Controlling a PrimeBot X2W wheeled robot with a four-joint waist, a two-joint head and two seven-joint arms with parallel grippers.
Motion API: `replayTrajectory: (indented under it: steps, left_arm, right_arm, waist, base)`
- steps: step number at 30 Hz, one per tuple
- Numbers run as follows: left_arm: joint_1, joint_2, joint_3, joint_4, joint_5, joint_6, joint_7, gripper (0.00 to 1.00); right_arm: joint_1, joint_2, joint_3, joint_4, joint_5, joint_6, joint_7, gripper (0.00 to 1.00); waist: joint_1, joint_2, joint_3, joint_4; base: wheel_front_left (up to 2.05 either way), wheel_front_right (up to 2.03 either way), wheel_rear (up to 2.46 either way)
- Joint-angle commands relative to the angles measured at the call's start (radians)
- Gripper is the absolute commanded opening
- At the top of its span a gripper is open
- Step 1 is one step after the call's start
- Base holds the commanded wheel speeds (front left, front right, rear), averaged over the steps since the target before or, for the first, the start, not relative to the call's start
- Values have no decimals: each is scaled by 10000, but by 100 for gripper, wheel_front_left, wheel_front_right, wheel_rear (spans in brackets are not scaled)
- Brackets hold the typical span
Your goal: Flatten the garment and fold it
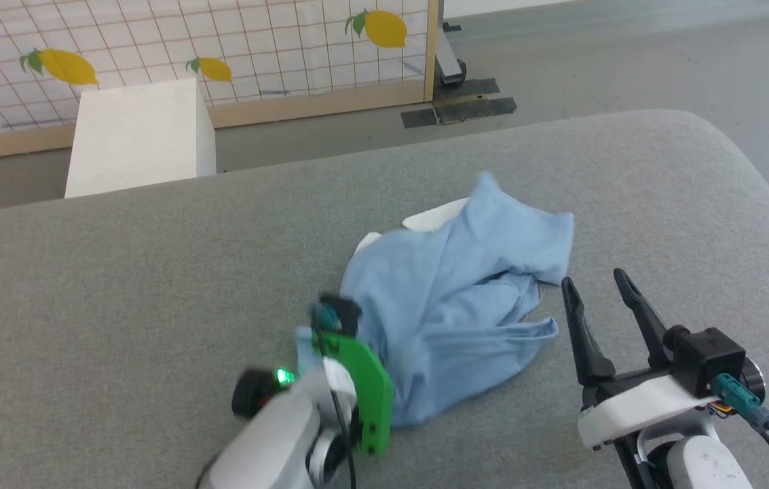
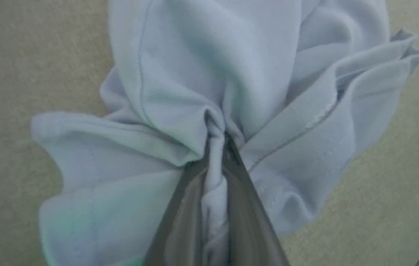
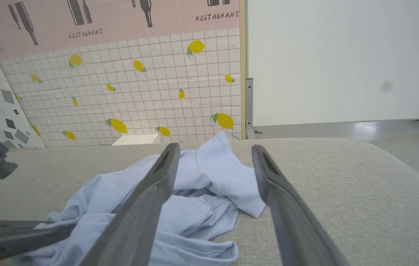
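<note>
The garment [image 1: 452,299], a light blue knit T-shirt, lies crumpled in a heap near the middle of the grey padded surface [image 1: 119,285], its folds bunched and slivers of something white showing from underneath at the far edge. The left gripper [image 2: 218,147] pinches a gathered ridge of cloth at the heap's near-left side. The right gripper [image 1: 591,278], fingers spread wide and holding nothing, stands just beside the garment's right edge.

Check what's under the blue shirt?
The garment lies crumpled on the grey cushioned surface, which shows all around it. Whatever sits beneath the heap is mostly covered by cloth, with something white sticking out at the far edge.
</note>
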Motion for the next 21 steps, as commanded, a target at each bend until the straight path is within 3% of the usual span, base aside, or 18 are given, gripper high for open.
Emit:
replayTrajectory:
  steps: [1,3,4,5,7,15,21]
  left_arm:
    - [293,66,-92,61,-183,-114,373,0]
    - [651,55,-83,5,-461,-142,720,0]
    - [835,59,-13,-128,-585,-123,692,25]
    - [967,87,80,-281,-619,-34,509,96]
    - [1224,174,303,-750,-576,135,-249,100]
    - [2133,593,1953,-2932,2,899,-5379,100]
    - [2696,915,3062,-4159,806,1374,-6018,100]
  right_arm:
    - [117,3,-6,-9,-15,-15,33,100]
    - [130,3,36,15,-18,-15,57,100]
    - [136,3,69,26,-18,-15,78,100]
    - [137,3,92,35,-17,-15,95,100]
    - [139,3,101,26,-9,-15,124,100]
    - [114,3,-486,-108,-72,-15,231,100]
    - [-733,3,-1556,431,-121,-15,1114,100]
  waist:
    - [0,-1,45,6]
    - [0,-1,16,24]
    - [0,-1,-16,18]
    - [0,-1,-39,11]
    - [0,-1,-72,24]
    - [0,-1,-33,446]
    - [0,-1,427,1049]
  base:
    - [0,0,0]
    - [0,0,0]
    - [0,0,0]
    - [0,0,0]
    - [0,0,0]
    - [0,0,0]
    - [0,0,0]
